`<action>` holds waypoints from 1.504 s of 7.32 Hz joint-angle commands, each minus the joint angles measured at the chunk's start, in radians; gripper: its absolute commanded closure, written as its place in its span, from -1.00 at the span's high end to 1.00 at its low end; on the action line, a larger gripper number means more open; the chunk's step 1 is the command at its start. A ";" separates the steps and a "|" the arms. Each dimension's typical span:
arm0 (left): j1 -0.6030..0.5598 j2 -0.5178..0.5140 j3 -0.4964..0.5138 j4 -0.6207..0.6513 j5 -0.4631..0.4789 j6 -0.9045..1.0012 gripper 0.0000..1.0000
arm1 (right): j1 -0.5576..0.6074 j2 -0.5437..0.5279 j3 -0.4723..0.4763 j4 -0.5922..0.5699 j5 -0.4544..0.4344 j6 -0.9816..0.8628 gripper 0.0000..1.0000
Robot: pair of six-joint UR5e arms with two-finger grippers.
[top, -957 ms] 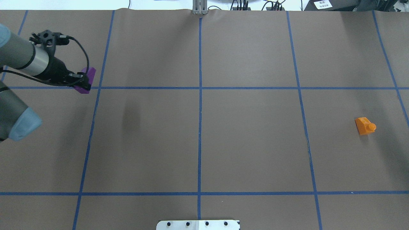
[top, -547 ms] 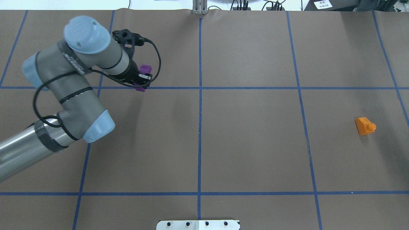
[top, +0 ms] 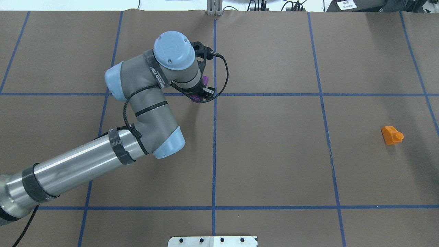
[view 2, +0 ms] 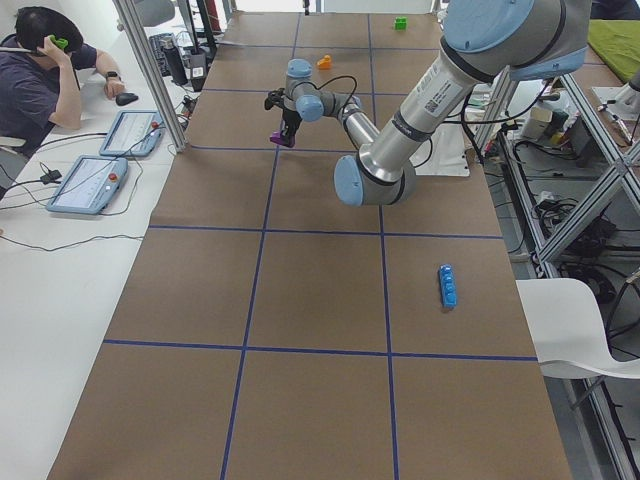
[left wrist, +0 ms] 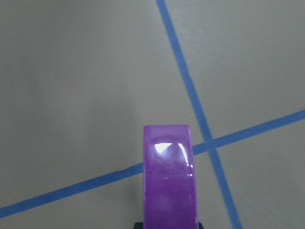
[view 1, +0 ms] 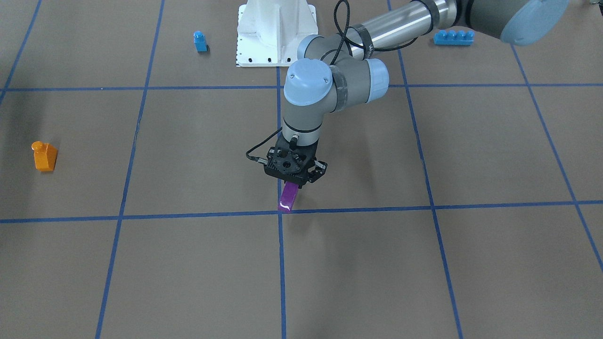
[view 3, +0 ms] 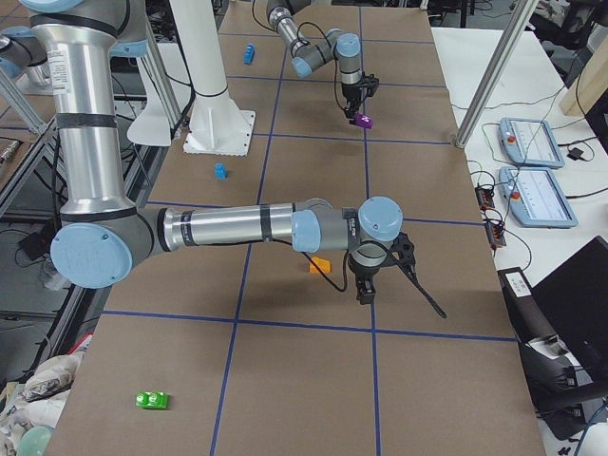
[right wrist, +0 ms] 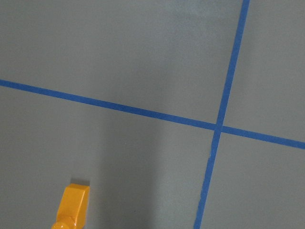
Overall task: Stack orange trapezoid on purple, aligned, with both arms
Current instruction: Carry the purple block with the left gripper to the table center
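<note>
Near the middle tape cross (top: 215, 94) of the table (top: 274, 164), the L hand (view 1: 295, 182) now hangs w/ its fingers clamped on the purple brick (view 1: 288, 197), whose free end points down at the blue line. A sec ago that hand was out at the far L edge of the overhead view w/ the same brick; half a sec ago it was approx. a third of the way over. So the carry toward centre is nearly done. Brick sits low over the table, but I can't tell if it touches yet.

Orange trapezoid (top: 391, 134) hasn't budged: it lies on the R side, well apart from the purple. R hand (view 3: 365, 291) shows only in the side view, near the orange piece, so I can't tell if its fingers are apart or together. Its wrist cam has the orange at the bottom edge.

Judgement: the base piece is about to be set down at centre. Orange pick-up by the R arm looks next, w/ the stack itself not yet started.
</note>
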 commanded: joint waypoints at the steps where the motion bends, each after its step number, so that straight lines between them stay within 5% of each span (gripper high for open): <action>1: 0.030 -0.012 0.049 -0.052 0.018 0.022 -1.00 | 0.000 0.000 -0.007 0.000 0.001 0.002 1.00; 3: 0.038 -0.013 0.100 -0.105 0.019 0.024 -1.00 | 0.000 0.000 -0.013 0.000 0.001 0.000 1.00; 4: 0.038 -0.013 0.104 -0.105 0.019 0.083 -0.64 | 0.000 0.000 -0.013 0.000 0.001 0.000 1.00; 5: 0.033 -0.021 0.106 -0.105 0.018 0.117 0.46 | 0.000 0.000 -0.010 0.000 0.001 0.002 1.00; 6: 0.032 -0.021 0.104 -0.108 0.018 0.111 0.99 | 0.000 0.000 -0.009 0.000 0.001 0.002 1.00; 9: -0.035 -0.039 0.097 -0.115 -0.002 0.111 1.00 | 0.000 0.006 0.013 0.002 0.001 0.003 1.00; 11: -0.127 -0.061 0.083 -0.102 -0.190 0.087 1.00 | -0.076 -0.026 0.107 0.090 -0.032 0.242 0.99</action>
